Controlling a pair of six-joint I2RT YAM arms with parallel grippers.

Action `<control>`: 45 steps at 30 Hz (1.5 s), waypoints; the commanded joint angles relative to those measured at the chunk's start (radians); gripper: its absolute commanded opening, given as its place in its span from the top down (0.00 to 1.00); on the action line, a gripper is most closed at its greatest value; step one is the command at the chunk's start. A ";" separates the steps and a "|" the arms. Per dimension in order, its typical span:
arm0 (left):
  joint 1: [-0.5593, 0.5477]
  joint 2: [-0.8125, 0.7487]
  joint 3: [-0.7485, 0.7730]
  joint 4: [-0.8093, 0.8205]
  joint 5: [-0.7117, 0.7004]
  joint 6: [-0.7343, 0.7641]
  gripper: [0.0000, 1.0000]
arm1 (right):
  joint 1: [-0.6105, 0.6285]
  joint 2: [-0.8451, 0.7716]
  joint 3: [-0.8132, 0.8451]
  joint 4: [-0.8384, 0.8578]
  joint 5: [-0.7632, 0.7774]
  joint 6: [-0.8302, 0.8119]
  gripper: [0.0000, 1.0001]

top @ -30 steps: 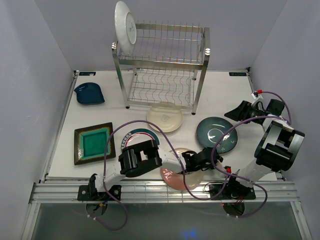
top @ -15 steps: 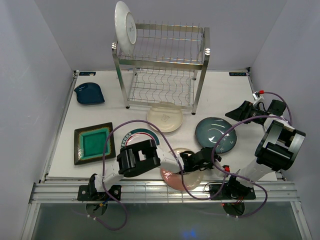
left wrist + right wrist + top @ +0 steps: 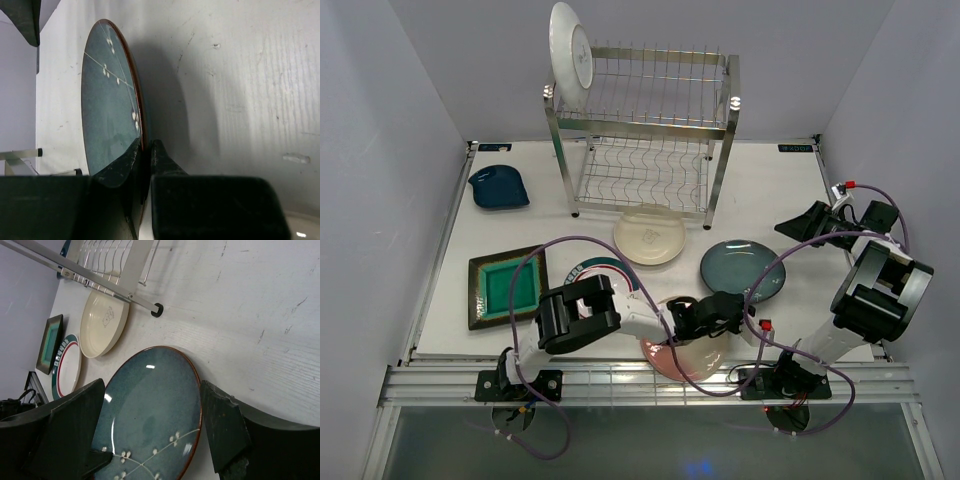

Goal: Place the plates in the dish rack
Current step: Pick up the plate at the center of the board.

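Observation:
My left gripper (image 3: 744, 298) is shut on the near rim of the dark teal plate (image 3: 743, 268), which has a red-brown edge and white blossoms. In the left wrist view the plate (image 3: 107, 115) shows at a steep slant, pinched between my fingertips (image 3: 159, 152). My right gripper (image 3: 788, 226) is open and empty, just right of this plate; in its wrist view the plate (image 3: 150, 410) lies between its spread fingers (image 3: 225, 432). The dish rack (image 3: 640, 130) stands at the back with a pale round plate (image 3: 570, 55) upright on its upper tier's left end.
On the table lie a cream plate (image 3: 650, 235), a white green-red-rimmed plate (image 3: 588, 272) partly under my left arm, a pink speckled plate (image 3: 682, 357), a square green plate (image 3: 505, 285) and a small dark blue dish (image 3: 500, 187).
My left arm has swung left and pulled the dark teal plate a little left and back with it. My right gripper has barely shifted.

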 commanded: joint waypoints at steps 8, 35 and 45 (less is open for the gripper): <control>0.005 -0.254 -0.170 0.111 -0.024 -0.116 1.00 | -0.042 -0.031 -0.039 0.178 -0.094 0.086 0.18; 0.007 -1.035 -0.618 0.251 -0.108 -0.633 1.00 | -0.087 -0.036 -0.082 0.312 -0.123 0.201 0.18; 0.008 -1.282 -0.589 0.176 -0.215 -0.657 1.00 | -0.087 -0.031 -0.080 0.307 -0.114 0.201 0.18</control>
